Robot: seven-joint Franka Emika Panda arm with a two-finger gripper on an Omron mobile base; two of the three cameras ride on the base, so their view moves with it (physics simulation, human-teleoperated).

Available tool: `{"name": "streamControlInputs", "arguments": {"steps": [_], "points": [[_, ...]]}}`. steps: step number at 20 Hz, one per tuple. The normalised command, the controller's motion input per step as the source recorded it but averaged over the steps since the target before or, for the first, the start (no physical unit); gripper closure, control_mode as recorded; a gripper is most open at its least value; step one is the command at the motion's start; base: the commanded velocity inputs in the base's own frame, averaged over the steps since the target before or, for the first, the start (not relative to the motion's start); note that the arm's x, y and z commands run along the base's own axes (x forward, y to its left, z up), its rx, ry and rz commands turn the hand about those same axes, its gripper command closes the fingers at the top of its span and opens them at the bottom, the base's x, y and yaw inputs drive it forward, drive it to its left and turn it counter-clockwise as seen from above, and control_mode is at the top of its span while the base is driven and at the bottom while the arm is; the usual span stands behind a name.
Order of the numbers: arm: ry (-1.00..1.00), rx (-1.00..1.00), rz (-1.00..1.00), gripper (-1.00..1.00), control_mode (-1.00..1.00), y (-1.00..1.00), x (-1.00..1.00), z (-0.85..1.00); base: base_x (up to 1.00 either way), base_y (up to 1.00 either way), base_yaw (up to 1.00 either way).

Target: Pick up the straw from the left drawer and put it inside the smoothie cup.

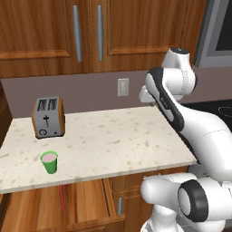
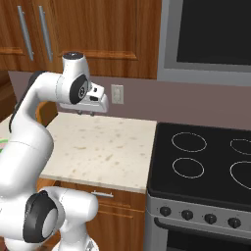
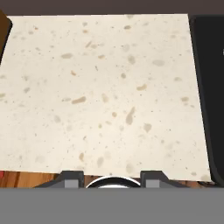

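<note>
Gripper [image 2: 86,113] hovers high over the bare bench [image 1: 113,140], fingers apart with nothing between them, while the red straw [image 1: 61,197] lies in the open left drawer [image 1: 86,201] below the green smoothie cup [image 1: 50,161], so reaching down there likely comes first.

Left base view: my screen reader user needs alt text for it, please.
A red straw lies in the open left drawer below a speckled counter, where a green smoothie cup stands in front of a toaster. The white arm rises at right.
</note>
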Motion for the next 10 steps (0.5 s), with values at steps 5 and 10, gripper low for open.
{"name": "streamControlInputs", "arguments": {"steps": [5, 10], "points": [[-0.01, 0.00, 0.00, -1.00, -1.00, 0.00, -0.24, -0.03, 0.00, 0.00, 0.00], [-0.03, 0.00, 0.00, -1.00, -1.00, -0.01, -0.41, -0.19, 0.00, 0.00, 0.00]]}}
